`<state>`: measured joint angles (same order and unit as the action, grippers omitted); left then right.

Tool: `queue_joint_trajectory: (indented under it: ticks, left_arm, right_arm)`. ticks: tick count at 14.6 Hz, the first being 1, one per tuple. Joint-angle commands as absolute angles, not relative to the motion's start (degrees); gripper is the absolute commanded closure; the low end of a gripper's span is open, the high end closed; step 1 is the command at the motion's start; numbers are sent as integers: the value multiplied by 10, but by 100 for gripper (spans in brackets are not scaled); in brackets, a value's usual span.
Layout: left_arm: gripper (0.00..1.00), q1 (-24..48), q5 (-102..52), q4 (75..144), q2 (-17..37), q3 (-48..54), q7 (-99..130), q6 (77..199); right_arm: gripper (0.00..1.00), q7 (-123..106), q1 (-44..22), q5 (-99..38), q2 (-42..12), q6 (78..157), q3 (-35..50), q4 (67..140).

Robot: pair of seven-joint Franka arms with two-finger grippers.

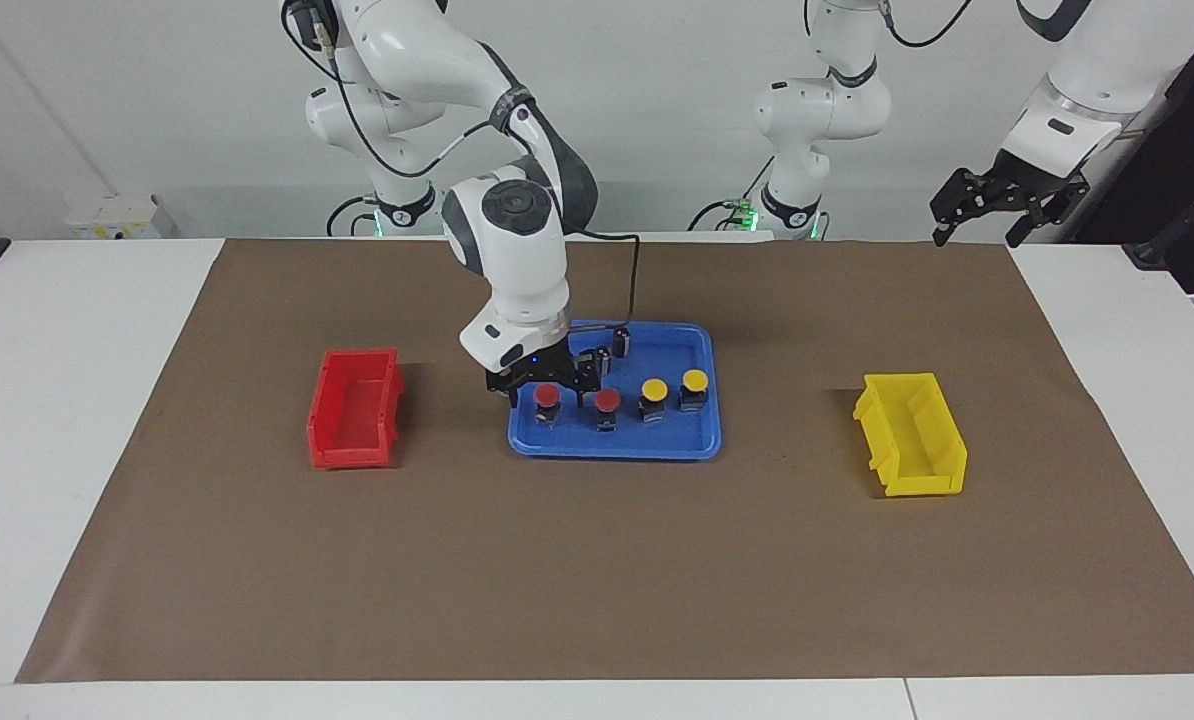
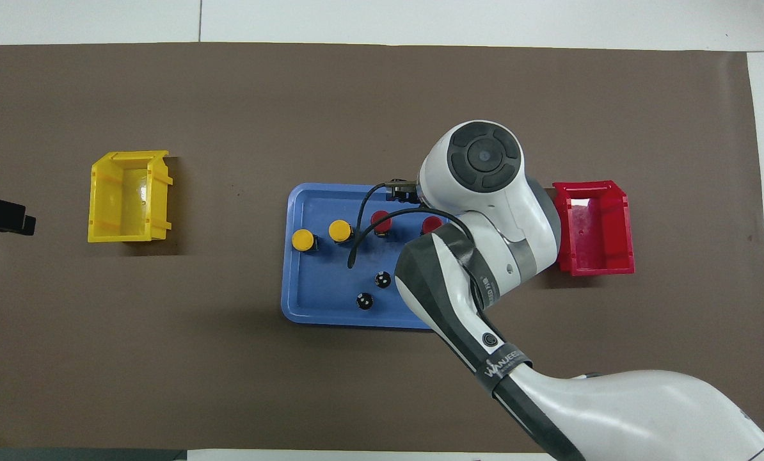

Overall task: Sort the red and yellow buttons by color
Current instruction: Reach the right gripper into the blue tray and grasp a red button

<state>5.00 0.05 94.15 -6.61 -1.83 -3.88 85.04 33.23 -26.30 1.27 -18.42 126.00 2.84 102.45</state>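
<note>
A: Where is the right gripper [image 1: 547,388] sitting?

B: It is hanging low over the blue tray [image 1: 702,440], at the tray's end toward the red bin [image 1: 354,408]. Its jaws are standing open, still above the red buttons [image 1: 547,397], gripping nothing.

A: And the other buttons?

B: All four are standing upright in the tray in a rough row. The second red button [image 1: 607,402] is sitting just beside the first, then the two yellow buttons [image 1: 654,390] follow toward the yellow bin [image 1: 912,436]. Two dark cylinders [image 2: 382,280] are standing in the tray nearer to the robots than the row.

A: What is the left gripper [image 1: 992,215] doing?

B: It is waiting up in the air above the edge of the brown mat [image 1: 597,560] at the left arm's end of the surface [image 1: 57,400], jaws open and holding nothing.

A: Are the bins holding anything?

B: Both are showing bare floors from overhead, each well apart from the tray
</note>
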Motion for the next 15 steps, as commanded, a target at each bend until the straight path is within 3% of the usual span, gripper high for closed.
queue_joint_trajectory:
  ticks: [1, 5, 11, 13, 15]
  left_arm:
    - [0, 50, -1, 952, -77, -21, -40, 853]
    - [0, 51, 1, 952, -77, -20, -40, 854]
    - [0, 52, 1, 953, -77, -19, -39, 860]
    - [0, 57, 1, 954, -76, -18, -33, 873]
    - [3, 87, 1, 968, -71, 3, 57, 938]
  right_arm:
    - [4, 338, -265, 18, -169, 1282, 28, 1070]
    - [20, 337, -266, 18, -162, 1282, 28, 1093]
    - [64, 332, -265, 18, -163, 1282, 28, 1091]
    - [68, 329, -255, 18, -165, 1242, 27, 1046]
    - [68, 308, -230, 15, -165, 1143, 27, 961]
